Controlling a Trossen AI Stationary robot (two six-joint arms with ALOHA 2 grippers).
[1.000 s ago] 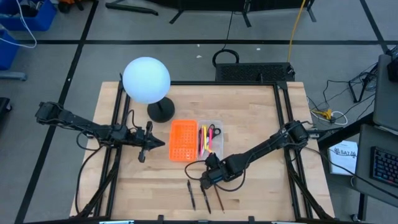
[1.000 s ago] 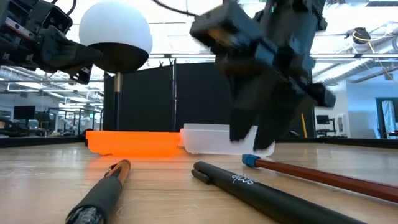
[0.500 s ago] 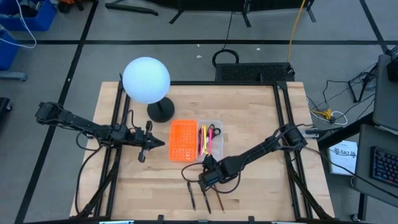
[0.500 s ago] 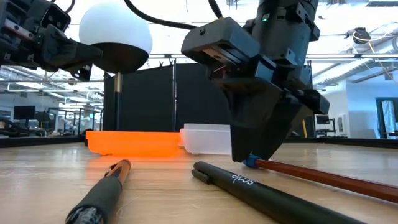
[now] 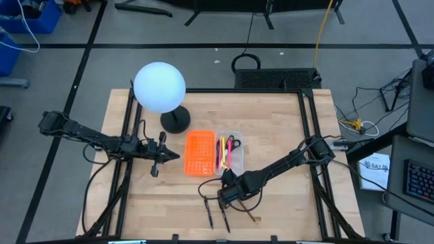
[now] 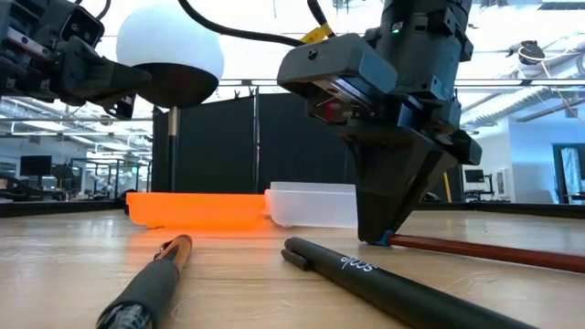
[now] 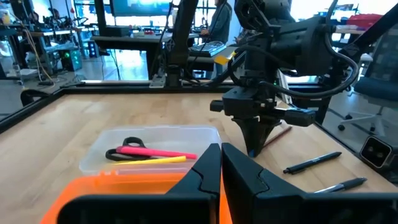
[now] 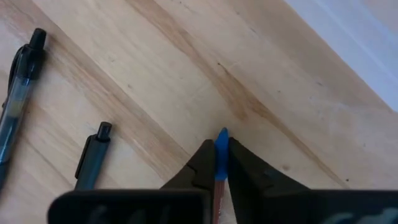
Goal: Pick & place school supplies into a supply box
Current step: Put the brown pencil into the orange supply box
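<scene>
Two black pens (image 5: pixel 215 213) lie near the table's front edge; just beside them the right gripper (image 5: pixel 226 200) is down at the wood, fingers pinched on a blue-tipped pencil (image 8: pixel 221 148); farther back the supply box (image 5: pixel 228 153) holds scissors (image 7: pixel 127 148) and pens, beside an orange tray (image 5: pixel 200 153); the left gripper (image 5: pixel 169 156) hovers left, fingers together, holding nothing.

— What do the two slim, dark, jointed arms look like?
— Matte black, with loose black cables looping alongside.
— And the right gripper (image 6: pixel 379 239)?
— Blocky black housing, tapering wedge fingers, a red glow inside. The left gripper (image 7: pixel 221 167) has matching black angular fingers.
</scene>
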